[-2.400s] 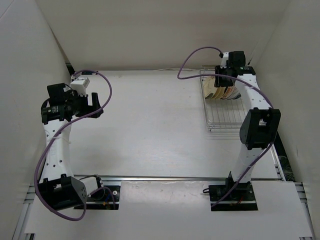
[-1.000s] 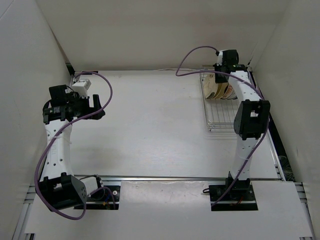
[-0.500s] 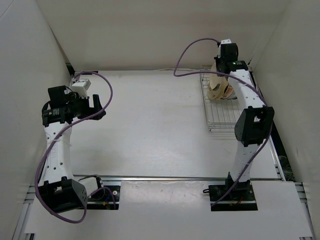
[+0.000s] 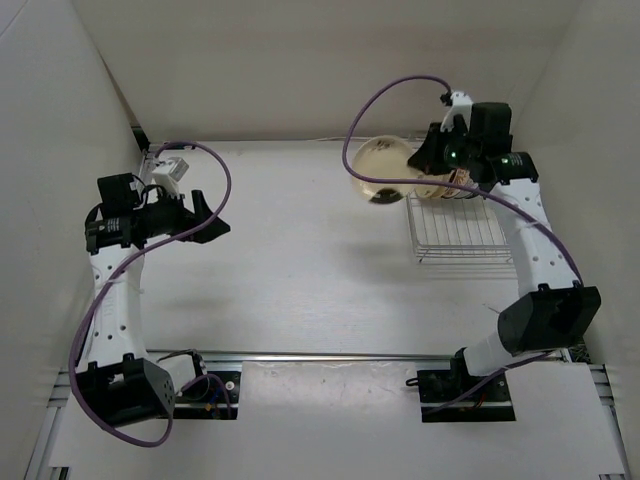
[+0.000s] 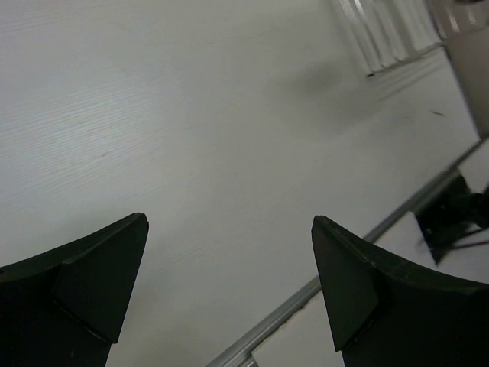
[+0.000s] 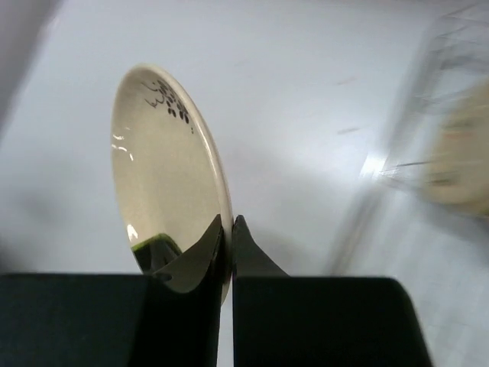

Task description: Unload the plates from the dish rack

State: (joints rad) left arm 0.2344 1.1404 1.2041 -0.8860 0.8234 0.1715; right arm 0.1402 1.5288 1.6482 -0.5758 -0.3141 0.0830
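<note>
My right gripper (image 4: 420, 160) is shut on the rim of a cream-yellow plate (image 4: 382, 167) with a dark mark and holds it in the air just left of the dish rack (image 4: 455, 228). In the right wrist view the plate (image 6: 164, 168) stands edge-on, its rim pinched between my fingers (image 6: 250, 256). More plates (image 4: 452, 186) stand upright at the far end of the silver wire rack. My left gripper (image 4: 215, 226) is open and empty over the left of the table; in the left wrist view its fingertips (image 5: 344, 275) frame bare table.
White walls enclose the table on the left, back and right. A small white box (image 4: 168, 168) sits on my left arm's wrist. A metal rail (image 4: 330, 356) runs along the near edge. The rack's corner (image 5: 382, 34) shows far off in the left wrist view.
My right gripper has lifted the cream-yellow plate out of the rack and swung it left, clear of the rack. My left gripper has edged slightly right.
</note>
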